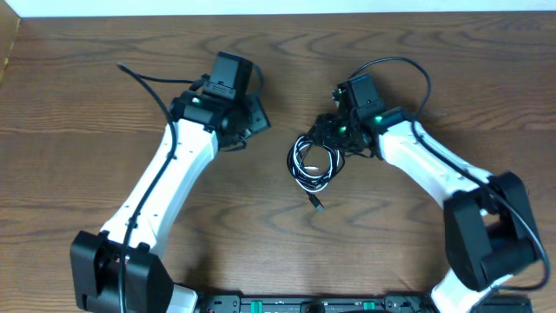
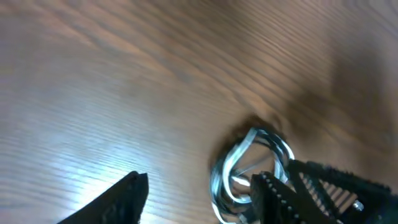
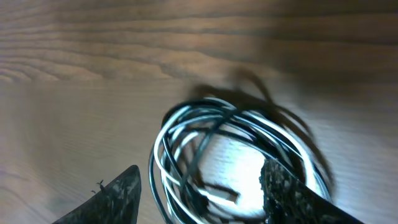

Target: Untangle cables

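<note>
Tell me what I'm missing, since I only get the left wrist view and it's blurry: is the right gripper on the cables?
Observer: The right gripper is open over the cables, not closed on them.
Operator: Any loose end?
Observer: Overhead, one plug sticks out from the cables, lying free on the table.
Operator: And my own arm?
Observer: The left gripper sits apart from the cables, off to their side.

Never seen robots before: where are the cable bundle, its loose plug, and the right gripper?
cable bundle (image 1: 295,165): overhead view, left side of the loop.
loose plug (image 1: 318,204): overhead view, tip below the loop.
right gripper (image 3: 202,199): right wrist view, midway between its fingertips.
</note>
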You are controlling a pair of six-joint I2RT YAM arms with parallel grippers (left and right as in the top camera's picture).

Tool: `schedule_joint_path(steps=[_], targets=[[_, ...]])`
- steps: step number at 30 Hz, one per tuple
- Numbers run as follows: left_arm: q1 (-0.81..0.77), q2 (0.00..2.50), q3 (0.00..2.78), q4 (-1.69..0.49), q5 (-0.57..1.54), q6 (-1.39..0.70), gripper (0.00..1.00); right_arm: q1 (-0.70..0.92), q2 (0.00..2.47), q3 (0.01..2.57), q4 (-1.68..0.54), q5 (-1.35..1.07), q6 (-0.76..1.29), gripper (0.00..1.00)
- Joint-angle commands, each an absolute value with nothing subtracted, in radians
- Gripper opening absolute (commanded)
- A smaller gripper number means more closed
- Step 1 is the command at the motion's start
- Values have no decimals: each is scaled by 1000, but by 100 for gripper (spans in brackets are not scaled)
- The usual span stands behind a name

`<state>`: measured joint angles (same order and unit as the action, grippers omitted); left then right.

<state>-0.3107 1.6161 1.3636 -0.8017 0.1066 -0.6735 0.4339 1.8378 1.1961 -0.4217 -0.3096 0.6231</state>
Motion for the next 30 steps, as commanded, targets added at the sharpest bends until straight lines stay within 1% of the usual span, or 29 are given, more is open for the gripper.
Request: schedule_joint_path(steps=[1,4,8,10,13,14,16,17,18,22,26,30], targets=[[-260,1620,1350,-823,59,-663,59,447,1876,1213,-394,-358,695,57],[-221,1620,1350,-859,59,-663,59,457,1908,1213,-374,-352,702,52],[-206,1620,1349,-882,59,-663,59,479,1949,1213,-333,-353,776,40],[-206,1620,1349,-882,59,-663,59,497,1966,1213,-302,-365,799,38],[-206,1620,1348,-883,59,-663,59,520,1977,1213,-278,-332,800,40],[-206,1620,1347,-883,59,-663,59,524,1977,1213,-279,-320,800,38],[-206,1621,1346,-883,59,-663,59,525,1977,1213,-279,-313,795,27],[-206,1621,1346,-882,59,-663,59,524,1977,1214,-279,-313,794,6],[-206,1621,1346,-882,59,-663,59,522,1977,1214,-279,-314,788,2],[-206,1621,1346,-882,59,-663,60,498,1947,1228,-280,-398,729,1],[-206,1621,1346,-883,75,-663,59,458,1845,1247,-278,-538,646,1],[-206,1621,1346,-881,199,-656,59,438,1715,1247,-262,-665,598,1]])
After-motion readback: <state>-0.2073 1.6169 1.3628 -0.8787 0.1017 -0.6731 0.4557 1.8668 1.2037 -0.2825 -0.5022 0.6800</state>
